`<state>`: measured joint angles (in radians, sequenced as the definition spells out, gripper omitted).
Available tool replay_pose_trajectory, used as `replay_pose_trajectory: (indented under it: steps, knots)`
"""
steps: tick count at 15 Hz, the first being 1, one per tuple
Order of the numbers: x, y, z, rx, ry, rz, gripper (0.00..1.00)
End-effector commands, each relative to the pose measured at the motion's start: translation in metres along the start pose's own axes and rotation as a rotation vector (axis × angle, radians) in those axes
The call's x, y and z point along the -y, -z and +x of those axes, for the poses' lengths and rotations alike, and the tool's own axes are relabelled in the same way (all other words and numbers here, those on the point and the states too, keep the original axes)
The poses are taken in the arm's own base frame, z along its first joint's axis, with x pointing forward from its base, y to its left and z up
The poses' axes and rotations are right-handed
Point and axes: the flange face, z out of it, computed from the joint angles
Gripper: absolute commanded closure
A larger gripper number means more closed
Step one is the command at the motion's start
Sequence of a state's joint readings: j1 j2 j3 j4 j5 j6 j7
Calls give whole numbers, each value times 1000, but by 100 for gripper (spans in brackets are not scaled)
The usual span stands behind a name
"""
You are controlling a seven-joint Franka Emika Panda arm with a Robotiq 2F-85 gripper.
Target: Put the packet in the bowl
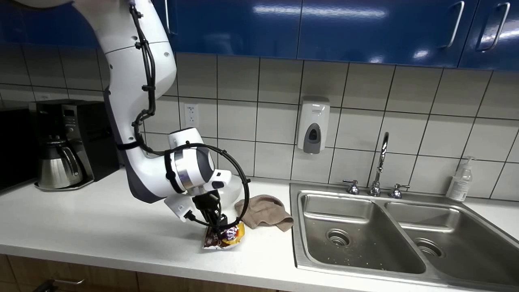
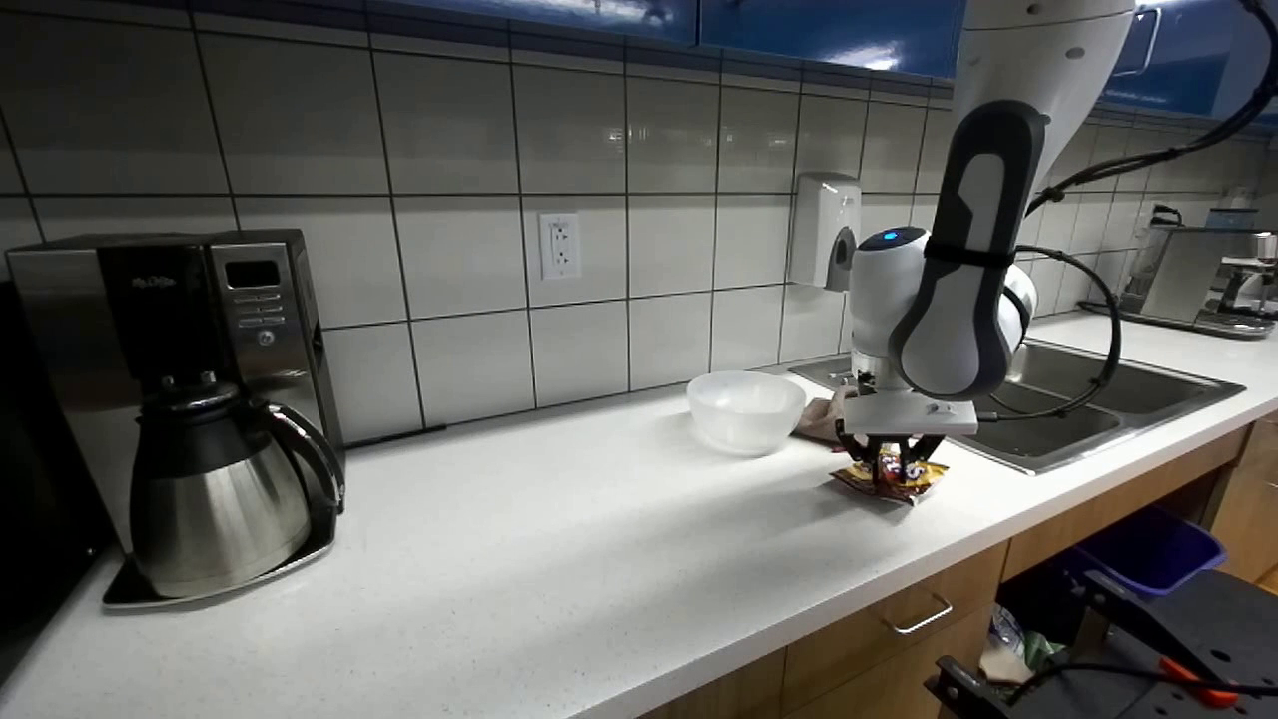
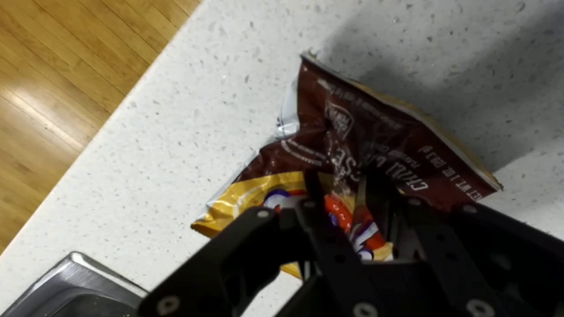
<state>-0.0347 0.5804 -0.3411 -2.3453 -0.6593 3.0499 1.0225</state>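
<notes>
Arm (image 1: 125, 93): white, rounded links with dark grey trim (image 2: 998, 125); small grey discs (image 1: 166, 54) dot them. Black cables (image 1: 152, 80) run along, tied at intervals, one looping wide. Black strap (image 2: 968, 256), silver band (image 1: 186, 164). Blue light (image 2: 890, 237) glows on a dark cap (image 2: 912, 237). Fingers (image 3: 380, 193) are black, jointed; round, pale screw heads (image 3: 168, 304) show.

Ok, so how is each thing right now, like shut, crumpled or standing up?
Packet: crumpled
Fingers: closing on the packet
Bowl: upright, packet not in it yet
Brown cloth: rumpled
Faucet: not running
Sink: speckled inside
Soap bottle: upright
Coffee pot: upright
Blue cupboards: shut
Drawer: shut
</notes>
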Motion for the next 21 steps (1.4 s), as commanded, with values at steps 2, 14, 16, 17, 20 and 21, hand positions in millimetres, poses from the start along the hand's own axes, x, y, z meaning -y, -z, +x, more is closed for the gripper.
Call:
replay_pose_trajectory:
  steps: [2, 14, 16, 17, 20, 21]
  knots:
    - [2, 1, 3, -21, -15, 2, 100]
    - [-3, 37, 12, -74, -7, 17, 100]
    - [-1, 55, 17, -99, -5, 30, 100]
    - [0, 66, 20, -116, -4, 39, 100]
    - [5, 97, 26, -161, 0, 69, 100]
    - [7, 108, 29, -177, 0, 79, 100]
